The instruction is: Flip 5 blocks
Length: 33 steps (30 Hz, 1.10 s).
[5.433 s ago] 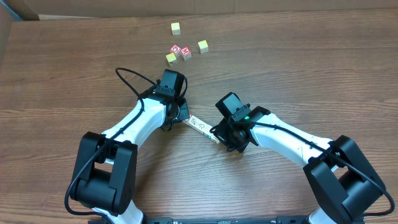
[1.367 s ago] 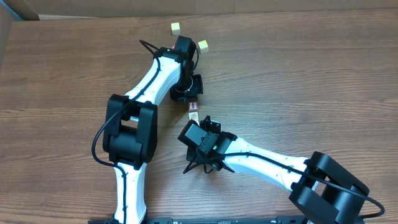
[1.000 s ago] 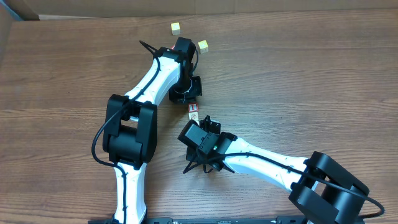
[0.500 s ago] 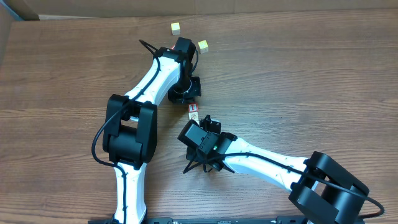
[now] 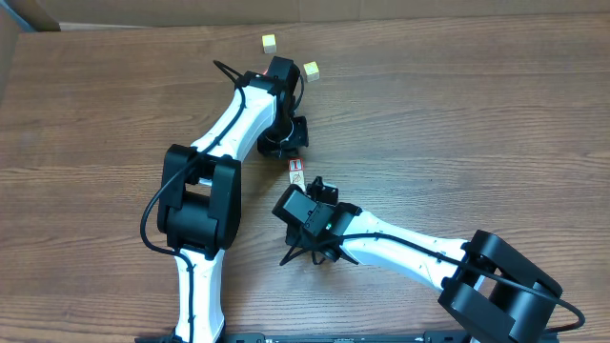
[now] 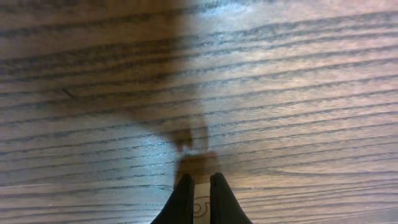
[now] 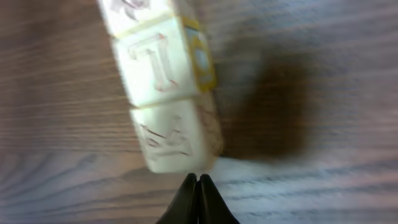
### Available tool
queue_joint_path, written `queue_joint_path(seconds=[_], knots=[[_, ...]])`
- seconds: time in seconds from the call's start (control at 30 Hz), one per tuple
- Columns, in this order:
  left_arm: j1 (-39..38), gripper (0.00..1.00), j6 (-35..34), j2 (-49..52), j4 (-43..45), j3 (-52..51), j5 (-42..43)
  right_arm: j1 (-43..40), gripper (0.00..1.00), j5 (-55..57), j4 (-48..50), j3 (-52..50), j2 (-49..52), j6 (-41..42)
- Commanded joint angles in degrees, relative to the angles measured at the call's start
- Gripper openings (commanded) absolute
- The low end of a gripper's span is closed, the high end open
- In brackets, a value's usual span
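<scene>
Centre frame, the blocks [image 5: 296, 172] lie in a row between the grippers. Left gripper [image 6: 199, 182] closed to a slit, any hold unclear. Right gripper [image 7: 198, 179] pinched shut, empty. The flipping looks unfinished.

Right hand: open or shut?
Shut. In the right wrist view the right hand has its two dark fingertips meeting with no gap, nothing between them, next to the row of pale wooden cubes.

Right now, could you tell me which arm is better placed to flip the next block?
Probably right. The right gripper, shut, points straight at the row of blocks, with the end block just ahead. The left gripper, also shut, faces mostly bare table, only a pale sliver at its tips.
</scene>
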Motion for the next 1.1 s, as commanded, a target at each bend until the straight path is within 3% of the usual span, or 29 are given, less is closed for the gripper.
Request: queue_joint_path(seconds=[0.0, 0.27, 0.5, 0.7, 0.97, 1.07], knots=[[0.92, 0.04, 1.05, -2.71, 0.00, 3.48, -0.57, -0.11, 0.04, 0.00, -2.32, 2.62, -1.16, -2.14], [4.44, 0.04, -1.07, -13.00, -1.88, 7.06, -0.81, -0.15, 0.04, -0.11, -9.70, 7.91, -7.69, -9.84], [12.26, 0.07, -3.10, -21.31, -4.66, 7.06, -0.83, 2.19, 0.07, 0.70, -5.46, 9.31, -6.38, -13.88], [16.57, 0.10, -3.04, -20.94, -10.10, 6.97, -2.69, 6.47, 0.04, 5.88, -0.04, 9.35, -0.66, -16.83], [16.44, 0.15, -3.06, -19.02, -13.62, 6.91, -6.23, 9.90, 0.04, 15.89, -0.33, 13.14, 3.65, -24.11], [16.37, 0.22, -3.06, -18.95, -13.66, 6.91, -6.23, 10.25, 0.04, 16.44, -0.74, 16.02, 6.71, -27.10]])
